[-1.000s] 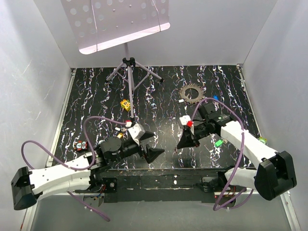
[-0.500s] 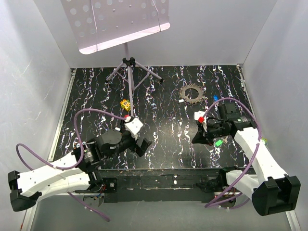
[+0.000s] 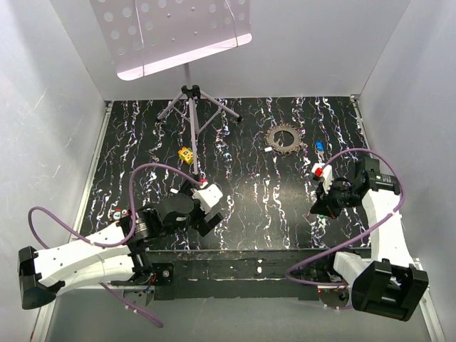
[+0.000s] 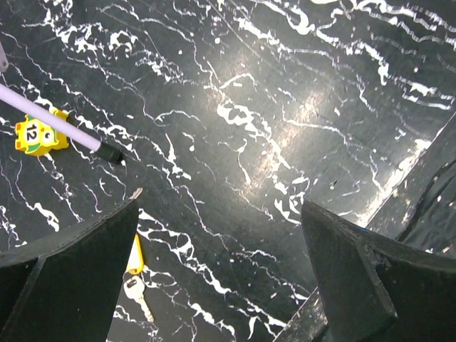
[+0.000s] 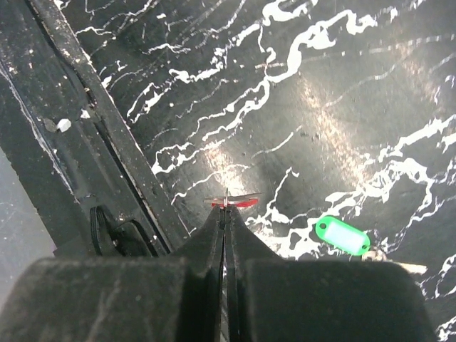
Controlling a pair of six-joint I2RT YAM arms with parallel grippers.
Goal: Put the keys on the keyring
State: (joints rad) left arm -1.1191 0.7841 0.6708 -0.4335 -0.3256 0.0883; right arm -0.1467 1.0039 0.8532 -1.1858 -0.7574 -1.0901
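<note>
The right pincer (image 5: pixel 226 214) is clamped closed on what looks like a red key (image 5: pixel 231 201), seen edge-on as a thin sliver and held well above the marbled worktop (image 3: pixel 242 164). A green tag (image 5: pixel 342 235) lies flat just beside the tip, on the side away from the front rail. No keyring can be made out. The left pincer (image 4: pixel 221 206) hangs wide open and empty. A yellow-headed key (image 4: pixel 135 255) and a silver key (image 4: pixel 137 291) lie roughly end to end by the finger (image 4: pixel 71 271) at the left of the wrist view, with their long axes running back toward the wrist — likely this arm's pick. A blue key (image 3: pixel 320 146) rests well beyond the right arm, near the sprocket (image 3: pixel 284 137).
</note>
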